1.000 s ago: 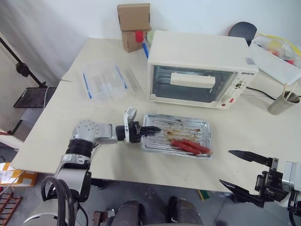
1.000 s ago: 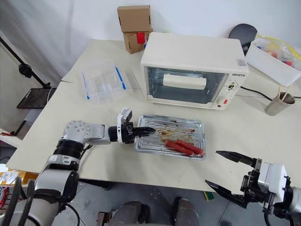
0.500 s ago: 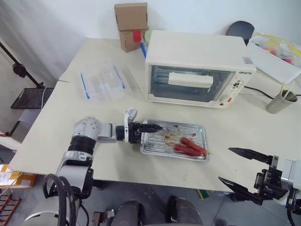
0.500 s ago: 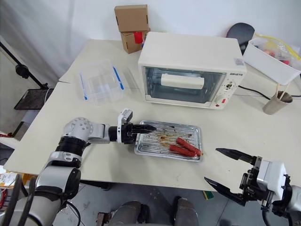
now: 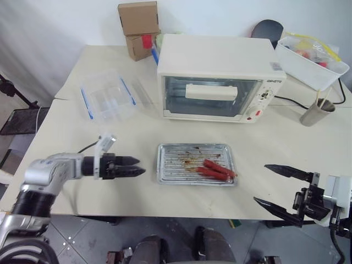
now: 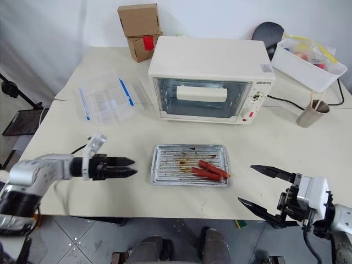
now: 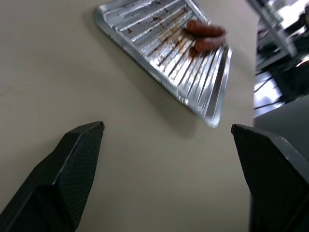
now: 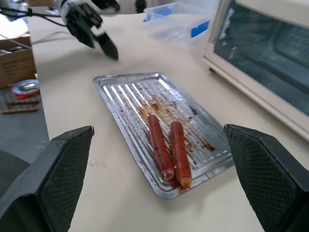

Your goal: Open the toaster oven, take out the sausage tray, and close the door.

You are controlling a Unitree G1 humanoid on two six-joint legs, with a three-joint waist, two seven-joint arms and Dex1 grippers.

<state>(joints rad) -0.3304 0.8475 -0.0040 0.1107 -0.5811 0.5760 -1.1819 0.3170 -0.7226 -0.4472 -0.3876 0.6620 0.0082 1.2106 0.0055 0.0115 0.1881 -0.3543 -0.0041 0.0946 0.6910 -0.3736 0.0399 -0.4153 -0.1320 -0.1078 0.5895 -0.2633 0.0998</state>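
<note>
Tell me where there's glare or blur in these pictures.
Right wrist view: the silvery ridged metal sausage tray glints along its rim, and the cream-white toaster oven's glass door looks soft and hazy. Left wrist view: the background past the tray's far corner is blurred. Left eye view: even light, faint reflections on the door.

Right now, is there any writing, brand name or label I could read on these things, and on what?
Toaster oven, dark brand mark at the front's upper right: too small to read.
Its top, small sticker: unreadable.
Cardboard box, red label: no legible text.
Nothing else bears writing.
</note>
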